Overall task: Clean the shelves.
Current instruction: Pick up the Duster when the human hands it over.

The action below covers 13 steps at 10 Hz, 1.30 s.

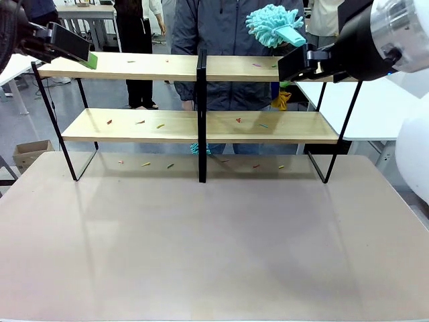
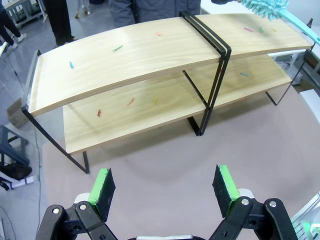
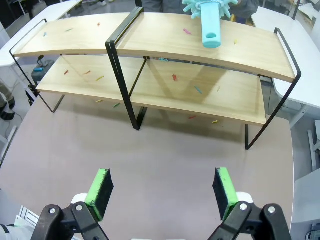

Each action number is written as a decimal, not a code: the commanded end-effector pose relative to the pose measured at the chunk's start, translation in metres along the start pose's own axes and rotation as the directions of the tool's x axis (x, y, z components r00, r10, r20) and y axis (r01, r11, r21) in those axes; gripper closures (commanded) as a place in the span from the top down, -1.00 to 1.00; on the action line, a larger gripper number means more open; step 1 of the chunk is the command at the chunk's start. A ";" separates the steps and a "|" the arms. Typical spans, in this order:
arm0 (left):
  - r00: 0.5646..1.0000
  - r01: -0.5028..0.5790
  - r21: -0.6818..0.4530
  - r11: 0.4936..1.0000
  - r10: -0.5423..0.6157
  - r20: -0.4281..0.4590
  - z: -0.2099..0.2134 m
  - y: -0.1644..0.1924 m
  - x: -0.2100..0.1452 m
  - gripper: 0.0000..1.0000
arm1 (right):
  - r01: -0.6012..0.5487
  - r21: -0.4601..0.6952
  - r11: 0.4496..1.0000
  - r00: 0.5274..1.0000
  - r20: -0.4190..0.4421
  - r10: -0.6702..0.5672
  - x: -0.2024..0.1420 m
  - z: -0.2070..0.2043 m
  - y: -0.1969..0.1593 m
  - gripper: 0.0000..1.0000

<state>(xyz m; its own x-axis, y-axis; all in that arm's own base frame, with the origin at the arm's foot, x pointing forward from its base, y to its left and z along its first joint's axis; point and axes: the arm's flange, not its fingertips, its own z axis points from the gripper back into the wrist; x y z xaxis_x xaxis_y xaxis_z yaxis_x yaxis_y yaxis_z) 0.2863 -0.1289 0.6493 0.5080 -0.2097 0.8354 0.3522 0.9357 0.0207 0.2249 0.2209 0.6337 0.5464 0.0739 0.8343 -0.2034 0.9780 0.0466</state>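
Shelves (image 1: pixel 167 125) stand at the desk's (image 1: pixel 214 255) twelve o'clock, strewn with tiny coloured bits (image 1: pixel 238 120). Left tool (image 2: pixel 164 190) and right tool (image 3: pixel 162 192) gape wide, empty. Teal duster (image 1: pixel 271 25) at one o'clock; what holds it is hidden.

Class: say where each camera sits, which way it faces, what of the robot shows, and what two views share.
Front: between the arms, facing the shelves and a person beyond; left hand and right hand at the top corners.
Left wrist: above the table, looking down at the shelves; own open fingers below.
Right wrist: likewise, nearer the shelves' right end; own open fingers below.
Both wrist views share the duster.
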 end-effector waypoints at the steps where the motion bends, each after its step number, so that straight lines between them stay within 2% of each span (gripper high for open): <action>1: 1.000 -0.005 -0.011 1.000 0.005 0.006 0.000 0.002 0.000 1.00 | 0.003 0.000 1.000 1.000 -0.001 -0.003 0.002 -0.001 0.000 1.00; 8: 1.000 -0.005 -0.011 1.000 0.005 0.006 0.000 0.002 0.000 1.00 | 0.000 0.000 1.000 1.000 0.000 0.000 0.000 0.000 0.000 1.00; 9: 1.000 -0.005 -0.011 1.000 0.005 0.006 0.000 0.002 0.000 1.00 | 0.346 0.196 0.917 0.929 -0.205 -0.307 0.027 0.006 -0.055 1.00; 10: 1.000 -0.005 -0.011 1.000 0.005 0.006 0.000 0.002 0.000 1.00 | 0.602 0.335 0.725 0.789 -0.389 -0.475 0.034 0.011 -0.083 1.00; 11: 1.000 -0.005 -0.011 1.000 0.005 0.006 0.000 0.002 0.000 1.00 | 0.657 0.071 0.751 0.702 -0.419 -0.575 0.031 0.014 -0.096 1.00; 12: 1.000 -0.005 -0.011 1.000 0.005 0.006 0.000 0.002 0.000 1.00 | 0.240 0.159 0.958 0.969 -0.104 -0.225 0.018 0.000 -0.047 1.00; 13: 1.000 -0.005 -0.011 1.000 0.005 0.006 0.000 0.002 0.000 1.00 | 0.375 0.196 0.906 0.918 -0.212 -0.334 0.024 -0.001 -0.082 1.00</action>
<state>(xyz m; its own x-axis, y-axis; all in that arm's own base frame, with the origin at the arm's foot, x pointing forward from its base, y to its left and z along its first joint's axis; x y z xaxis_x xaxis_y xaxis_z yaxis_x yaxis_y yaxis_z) 0.2862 -0.1285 0.6493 0.5080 -0.2088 0.8357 0.3527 0.9355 0.0193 0.2552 0.1409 0.6511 0.7437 -0.2168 0.6324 -0.1364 0.8769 0.4610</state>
